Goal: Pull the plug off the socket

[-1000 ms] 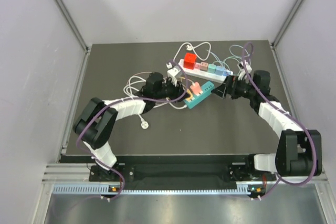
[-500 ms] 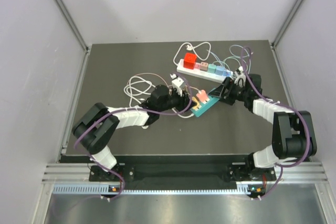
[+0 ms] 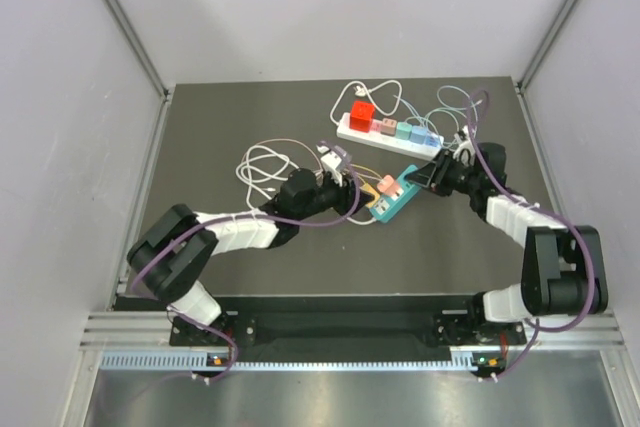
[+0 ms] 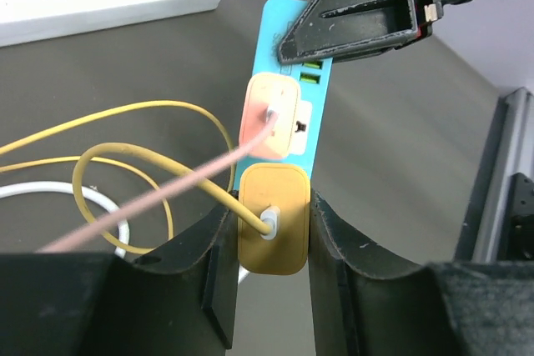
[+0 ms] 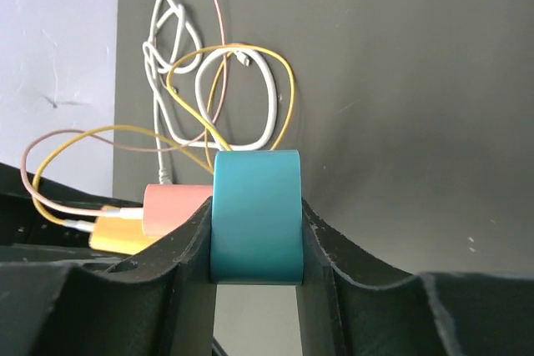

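Note:
A teal socket strip (image 3: pixel 398 195) is held up above mid-table with a pink plug (image 3: pixel 385 185) and a yellow plug (image 3: pixel 370 208) seated in it. My left gripper (image 3: pixel 355 199) is shut on the yellow plug (image 4: pixel 274 221), one finger (image 4: pixel 219 266) pressed on each side, and its yellow cable runs out to the left. The pink plug (image 4: pixel 272 116) sits just beyond it on the teal strip (image 4: pixel 282 21). My right gripper (image 3: pixel 417 176) is shut on the far end of the socket strip (image 5: pixel 254 214), both fingers (image 5: pixel 190 248) flat against its sides.
A white power strip (image 3: pixel 387 131) with several coloured plugs lies behind the teal one. White, yellow and pink cables (image 3: pixel 263 162) loop on the table to the left. The table's metal rail (image 4: pixel 501 172) runs along the right.
My right gripper has closed from wide open onto the end of the teal strip. The strip and my left gripper, holding the yellow plug throughout, have shifted a little towards me.

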Controlling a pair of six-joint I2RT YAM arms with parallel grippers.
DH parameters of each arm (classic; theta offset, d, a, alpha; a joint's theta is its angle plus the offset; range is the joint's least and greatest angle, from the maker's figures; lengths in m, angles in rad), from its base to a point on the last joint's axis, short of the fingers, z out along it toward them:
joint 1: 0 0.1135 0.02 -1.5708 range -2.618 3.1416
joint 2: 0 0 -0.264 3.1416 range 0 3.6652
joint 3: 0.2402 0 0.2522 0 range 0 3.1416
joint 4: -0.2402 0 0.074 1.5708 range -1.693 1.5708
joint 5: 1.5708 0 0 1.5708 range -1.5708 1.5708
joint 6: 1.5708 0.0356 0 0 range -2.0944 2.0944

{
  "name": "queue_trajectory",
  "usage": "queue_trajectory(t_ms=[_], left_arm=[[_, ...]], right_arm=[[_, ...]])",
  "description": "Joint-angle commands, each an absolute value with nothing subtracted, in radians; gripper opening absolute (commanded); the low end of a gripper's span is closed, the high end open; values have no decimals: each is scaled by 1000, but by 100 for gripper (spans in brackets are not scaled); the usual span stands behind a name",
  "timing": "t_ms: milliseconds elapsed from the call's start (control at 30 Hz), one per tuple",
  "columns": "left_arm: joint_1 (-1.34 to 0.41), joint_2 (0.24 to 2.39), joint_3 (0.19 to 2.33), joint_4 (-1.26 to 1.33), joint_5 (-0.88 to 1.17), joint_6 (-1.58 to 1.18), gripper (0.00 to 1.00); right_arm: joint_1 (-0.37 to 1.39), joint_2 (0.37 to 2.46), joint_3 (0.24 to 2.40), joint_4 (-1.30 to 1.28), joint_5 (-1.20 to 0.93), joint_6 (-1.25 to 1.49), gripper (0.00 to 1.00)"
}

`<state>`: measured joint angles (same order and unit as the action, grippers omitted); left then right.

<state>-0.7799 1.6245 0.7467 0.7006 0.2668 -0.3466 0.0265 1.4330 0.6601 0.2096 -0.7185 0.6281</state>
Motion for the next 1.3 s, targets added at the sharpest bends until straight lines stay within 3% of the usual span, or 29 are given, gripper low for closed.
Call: queue_trajectory(t_ms=[0,400,567,900,1267], left_arm=[[-784,1519,707,862,270,-380,0],[-785,1232,776,422,483,-356,0],[-785,1114,923,263,587,-351,0],[-785,959,1352,5,413,-158,0],[-785,882,1600,-57,221,-74,0]], right_arm=[[-38,1341,628,288,-687,614,0],[-130,1365,612,336,-758,626,0],[-132,1370,615,318,-735,611,0],[-152,1365,614,304,-709,601,0],[-163,1373,614,301,-696,595,0]])
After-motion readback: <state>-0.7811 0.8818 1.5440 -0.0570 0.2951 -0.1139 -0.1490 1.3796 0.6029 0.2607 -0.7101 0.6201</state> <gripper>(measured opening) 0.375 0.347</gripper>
